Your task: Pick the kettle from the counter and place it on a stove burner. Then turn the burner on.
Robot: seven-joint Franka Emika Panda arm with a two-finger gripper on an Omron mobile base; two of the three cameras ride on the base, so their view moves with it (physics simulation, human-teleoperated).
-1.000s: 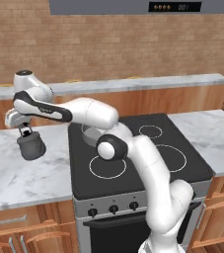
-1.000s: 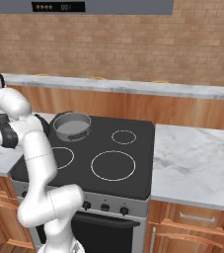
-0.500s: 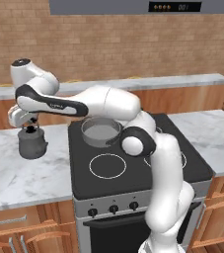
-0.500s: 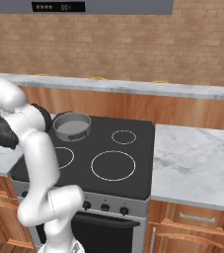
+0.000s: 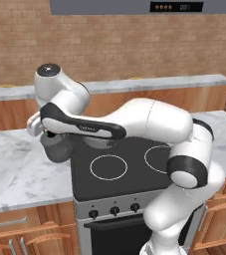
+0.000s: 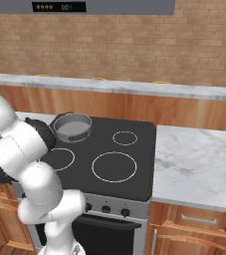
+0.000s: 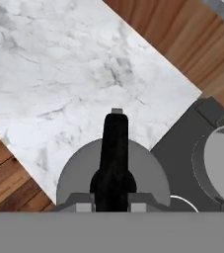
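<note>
The marble surface (image 5: 15, 169) left of the cooktop (image 6: 134, 169) lay bare and offered open passage; the kettle (image 5: 57, 148), clamped by its handle in the end effector (image 7: 112, 200), hung over the cooktop's left edge; the grey pot (image 6: 72, 126) occupied the rear left ring and stood near the kettle's side, the one obstacle on the glass; the front ring (image 6: 114, 166) and the small rear ring (image 6: 125, 138) were unobstructed; the arm's forearm (image 5: 134, 122) crossed above the cooktop's rear; the raised ledge (image 6: 134, 88) and brick wall (image 6: 134, 45) bounded the back.
</note>
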